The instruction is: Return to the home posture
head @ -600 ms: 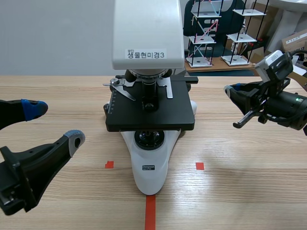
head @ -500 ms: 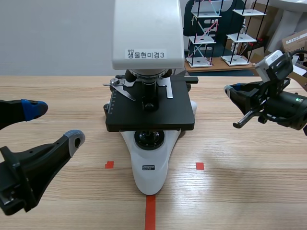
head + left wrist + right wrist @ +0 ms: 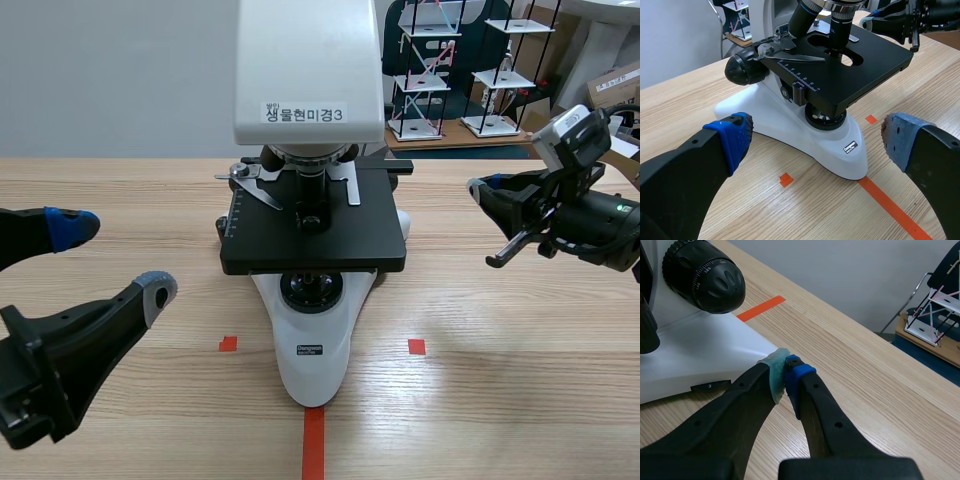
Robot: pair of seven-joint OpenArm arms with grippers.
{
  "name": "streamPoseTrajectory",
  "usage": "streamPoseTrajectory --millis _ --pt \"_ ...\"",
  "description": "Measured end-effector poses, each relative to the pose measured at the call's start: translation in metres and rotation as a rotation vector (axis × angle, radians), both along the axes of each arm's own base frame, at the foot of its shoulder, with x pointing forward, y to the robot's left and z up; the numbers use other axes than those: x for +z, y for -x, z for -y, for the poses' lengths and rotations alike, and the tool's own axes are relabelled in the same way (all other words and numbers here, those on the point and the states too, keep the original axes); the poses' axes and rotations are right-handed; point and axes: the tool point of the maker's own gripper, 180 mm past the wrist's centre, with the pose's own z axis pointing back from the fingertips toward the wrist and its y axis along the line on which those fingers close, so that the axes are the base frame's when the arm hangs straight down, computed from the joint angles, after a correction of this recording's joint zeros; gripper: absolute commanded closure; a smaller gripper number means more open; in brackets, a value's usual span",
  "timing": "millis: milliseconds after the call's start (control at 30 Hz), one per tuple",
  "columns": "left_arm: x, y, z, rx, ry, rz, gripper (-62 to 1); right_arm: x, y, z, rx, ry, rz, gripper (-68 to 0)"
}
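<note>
A white microscope (image 3: 312, 120) with a black stage (image 3: 320, 225) stands at the table's middle; its base (image 3: 790, 130) lies just ahead of my left gripper. My left gripper (image 3: 115, 258) hangs low at the near left, open wide, its blue pads (image 3: 735, 135) far apart with nothing between them. My right gripper (image 3: 478, 192) hovers to the right of the stage, shut, its pads (image 3: 785, 372) pressed together on nothing. In the right wrist view its tips sit close to the microscope's white base (image 3: 695, 347), below the black focus knob (image 3: 702, 270).
Orange-red tape marks (image 3: 313, 440) lie on the wooden table in front of the microscope. Wire model racks (image 3: 425, 70) and boxes stand behind the table's far edge. Bare wood stretches on both sides of the microscope.
</note>
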Motion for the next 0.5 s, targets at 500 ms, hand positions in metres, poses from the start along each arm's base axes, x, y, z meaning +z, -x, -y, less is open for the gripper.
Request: streamPoseTrajectory --millis 500 --pt "0.0001 0.0 0.0 0.0 0.0 0.0 -54.2 0.0015 -0.0028 0.0035 -0.022 0.01 0.018 0.2"
